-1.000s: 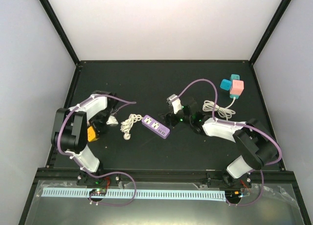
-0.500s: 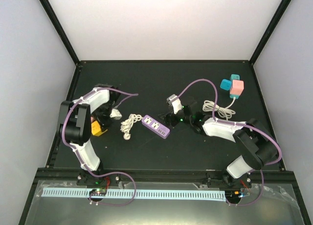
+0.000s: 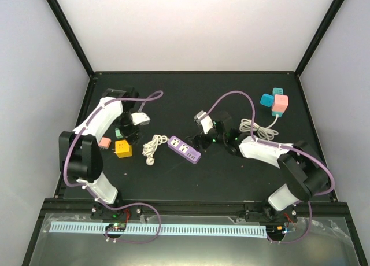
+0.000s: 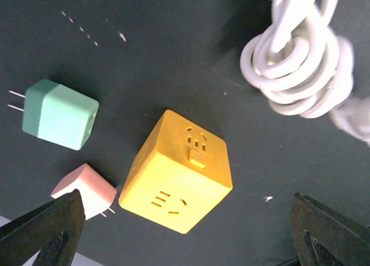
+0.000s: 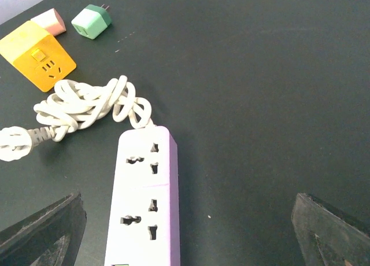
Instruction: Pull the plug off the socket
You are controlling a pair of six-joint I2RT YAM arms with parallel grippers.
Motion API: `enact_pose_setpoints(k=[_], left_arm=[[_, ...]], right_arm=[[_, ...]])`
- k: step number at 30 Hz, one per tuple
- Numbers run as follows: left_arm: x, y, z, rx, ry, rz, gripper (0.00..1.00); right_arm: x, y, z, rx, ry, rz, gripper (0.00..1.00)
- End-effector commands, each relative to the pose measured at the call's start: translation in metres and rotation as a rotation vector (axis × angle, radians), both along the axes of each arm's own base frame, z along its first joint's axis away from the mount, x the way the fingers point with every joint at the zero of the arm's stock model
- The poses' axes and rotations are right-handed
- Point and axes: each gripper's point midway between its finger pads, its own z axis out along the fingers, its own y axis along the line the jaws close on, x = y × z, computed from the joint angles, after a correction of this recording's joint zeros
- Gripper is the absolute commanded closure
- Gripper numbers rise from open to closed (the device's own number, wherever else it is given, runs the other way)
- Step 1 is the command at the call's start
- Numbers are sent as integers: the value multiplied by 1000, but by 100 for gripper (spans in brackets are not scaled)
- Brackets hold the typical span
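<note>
A yellow cube socket (image 4: pixel 176 170) lies on the black table with nothing plugged into it. A green plug (image 4: pixel 58 114) and a pink plug (image 4: pixel 85 191) lie loose just left of it, prongs bare. In the top view the cube (image 3: pixel 122 148) sits between the pink plug (image 3: pixel 104 142) and a coiled white cord (image 3: pixel 153 146). My left gripper (image 3: pixel 128 134) hovers above the cube, open and empty, its fingertips (image 4: pixel 52 231) wide apart. My right gripper (image 3: pixel 203 141) is open and empty over the purple power strip (image 5: pixel 144 196), whose sockets are empty.
The strip's white cord (image 5: pixel 87 107) is bundled at its far end. A teal and pink block cluster (image 3: pixel 275 102) with its own coiled white cord (image 3: pixel 254 127) sits at the back right. Black frame posts border the table.
My left gripper has lifted off the yellow cube and swung toward the back. The cube has shifted slightly right, and the pink and green plugs now show lying beside it. The right arm barely moved.
</note>
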Motion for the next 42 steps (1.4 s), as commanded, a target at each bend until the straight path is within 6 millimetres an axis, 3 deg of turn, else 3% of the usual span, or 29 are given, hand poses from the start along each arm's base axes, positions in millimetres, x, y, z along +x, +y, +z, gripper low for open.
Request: enact_pose_setpoints(k=[1, 6, 13, 19, 29, 32, 36, 39, 42], left_arm=[[3, -19, 34, -132, -86, 34, 1], [7, -37, 65, -255, -205, 76, 1], [6, -51, 81, -363, -276, 99, 1], [6, -56, 87, -395, -294, 97, 1], [4, -54, 78, -386, -291, 86, 1], [6, -55, 78, -390, -294, 87, 1], [6, -55, 78, -388, -294, 88, 1], [6, -54, 77, -379, -294, 84, 1], [6, -53, 76, -376, -297, 81, 1]], right_arm=[[-3, 3, 9, -59, -57, 42, 0], [-20, 18, -19, -234, -76, 99, 0], [-44, 36, -43, -372, -115, 172, 0], [-26, 37, -58, -478, -132, 106, 0], [-9, 27, -80, -589, -167, 45, 4], [-8, 22, -83, -586, -145, 41, 15], [-1, 5, -82, -576, -98, 45, 39], [0, 0, -63, -471, -52, 77, 52], [6, -3, -44, -483, -66, 134, 55]])
